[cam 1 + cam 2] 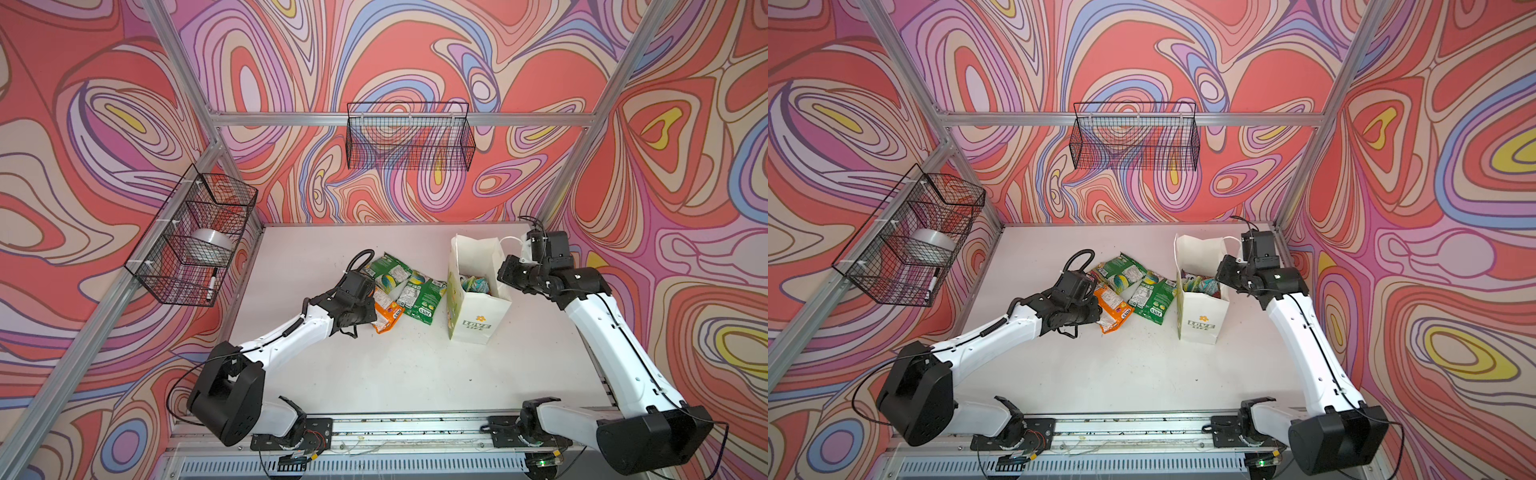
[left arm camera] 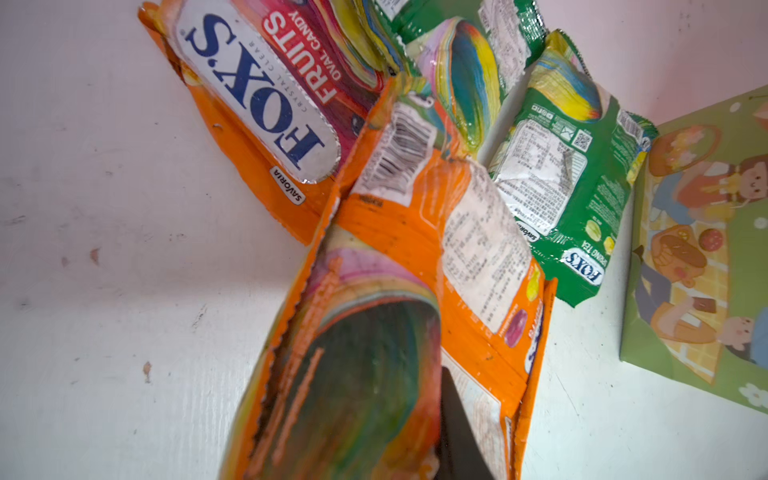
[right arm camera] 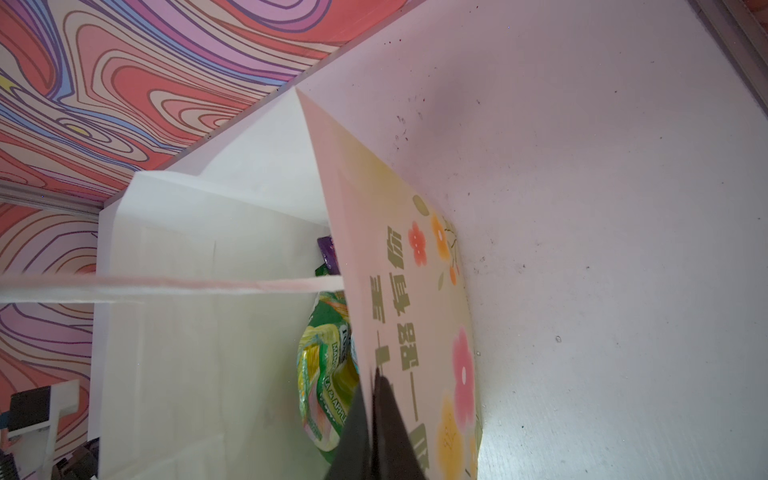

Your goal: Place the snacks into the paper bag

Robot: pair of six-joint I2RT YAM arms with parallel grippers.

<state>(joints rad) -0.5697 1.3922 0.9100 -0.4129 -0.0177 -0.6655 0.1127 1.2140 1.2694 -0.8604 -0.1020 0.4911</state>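
Note:
Several loose snacks lie mid-table in both top views: green packets [image 1: 420, 296] [image 1: 1152, 297] and orange ones [image 1: 387, 312] [image 1: 1115, 311]. My left gripper [image 1: 374, 308] is shut on an orange packet [image 2: 415, 257], which is tilted up; one black finger [image 2: 457, 432] shows beside it and the other is hidden behind the foil. A second orange packet [image 2: 257, 108] and green ones [image 2: 561, 174] lie beyond. The white paper bag [image 1: 478, 318] [image 1: 1202, 322] stands upright to the right with packets [image 3: 324, 374] inside. My right gripper [image 3: 374, 428] is shut on the bag's side wall [image 3: 399, 270].
A black wire basket [image 1: 195, 241] on the left wall holds a tape roll [image 1: 210, 245] and a marker [image 1: 212, 284]. Another wire basket [image 1: 409, 139] hangs on the back wall. Aluminium frame posts stand at the table's corners, and the bag's cord handle [image 3: 166, 286] crosses its mouth.

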